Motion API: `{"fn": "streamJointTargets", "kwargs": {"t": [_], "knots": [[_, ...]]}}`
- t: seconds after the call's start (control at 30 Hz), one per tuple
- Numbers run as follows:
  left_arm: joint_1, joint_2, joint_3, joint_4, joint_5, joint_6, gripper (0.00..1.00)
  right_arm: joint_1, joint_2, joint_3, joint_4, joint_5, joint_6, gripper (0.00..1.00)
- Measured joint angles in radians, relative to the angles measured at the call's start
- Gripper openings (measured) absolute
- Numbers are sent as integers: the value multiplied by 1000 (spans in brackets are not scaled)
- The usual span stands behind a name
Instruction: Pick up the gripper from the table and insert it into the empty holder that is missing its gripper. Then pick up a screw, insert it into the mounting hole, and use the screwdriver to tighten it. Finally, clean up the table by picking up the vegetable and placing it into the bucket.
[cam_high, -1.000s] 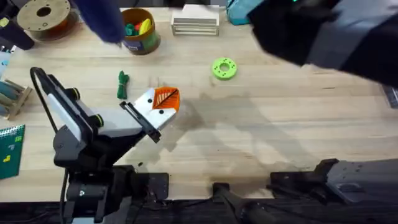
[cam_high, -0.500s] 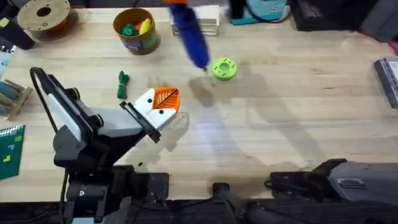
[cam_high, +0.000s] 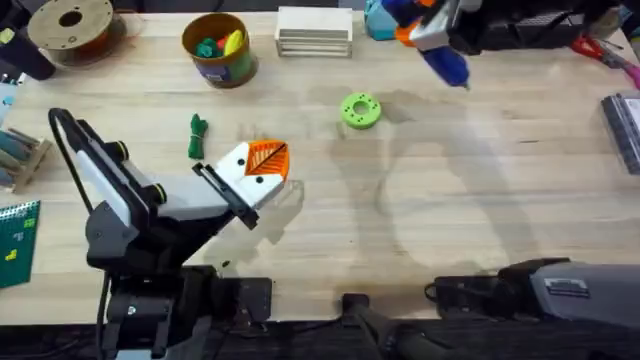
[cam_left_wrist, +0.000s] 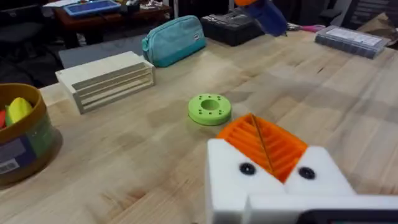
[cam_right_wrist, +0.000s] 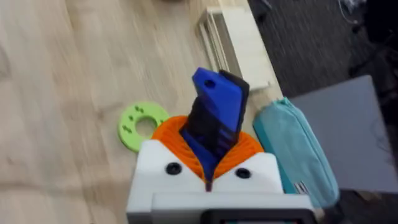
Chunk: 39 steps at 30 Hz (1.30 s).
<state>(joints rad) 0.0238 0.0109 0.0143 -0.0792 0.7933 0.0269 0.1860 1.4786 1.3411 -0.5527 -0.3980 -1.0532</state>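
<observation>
My right gripper (cam_high: 424, 30) hangs over the far side of the table (cam_high: 470, 200), shut on the blue screwdriver (cam_high: 446, 62), whose tip points down. In the right wrist view the screwdriver (cam_right_wrist: 217, 109) stands clamped between the orange pads of the right gripper (cam_right_wrist: 208, 152). My left gripper (cam_high: 258, 168) rests low near the table's middle, its white holder blocks (cam_left_wrist: 233, 180) carrying orange ribbed gripper pads (cam_left_wrist: 264, 143) pressed together with nothing between them. The dark green vegetable (cam_high: 197, 136) lies just beyond and left of it. The bucket (cam_high: 222, 62) stands at the far left. A loose screw is out of view.
A lime-green disc (cam_high: 361, 110) lies mid-table between the two grippers. A wooden slatted block (cam_high: 314, 32) and a teal pouch (cam_left_wrist: 174, 38) sit along the far edge, with a brown spool (cam_high: 70, 25) in the far left corner. The bucket holds green and yellow toy pieces.
The right gripper has carried the blue screwdriver rightward along the far edge, from over the bucket past the disc to the upper right. The left arm has not moved.
</observation>
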Motion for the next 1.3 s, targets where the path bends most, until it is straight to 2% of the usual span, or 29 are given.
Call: {"fn": "streamJointTargets", "kwargs": {"t": [0.03,0.07,0.23,0.27,0.47,0.73,0.9,1.1,1.17,1.2,1.23,1.3], "knots": [[0,0,0,0,0,0,13,0,8,0,-1,34,-33,8],[0,0,0,0,0,0,13,0,53,0,18,138,-136,8],[0,0,0,0,0,0,13,-2,159,0,67,234,-295,8],[0,0,0,0,0,0,13,-1,217,0,89,256,-361,8],[0,0,0,0,0,0,13,-13,326,0,104,282,-426,8],[0,0,0,0,0,0,13,-79,403,0,119,290,-442,8],[0,0,0,0,0,0,13,-84,429,0,134,293,-469,33],[0,0,0,0,0,0,13,-84,435,0,135,295,-499,280],[0,0,0,0,0,0,13,-84,435,0,132,297,-506,451],[0,0,0,0,0,0,13,-84,435,0,133,298,-506,569],[0,0,0,0,0,0,13,-84,435,1,134,300,-516,883],[0,0,0,0,0,0,13,-84,435,1,134,300,-518,898]]}}
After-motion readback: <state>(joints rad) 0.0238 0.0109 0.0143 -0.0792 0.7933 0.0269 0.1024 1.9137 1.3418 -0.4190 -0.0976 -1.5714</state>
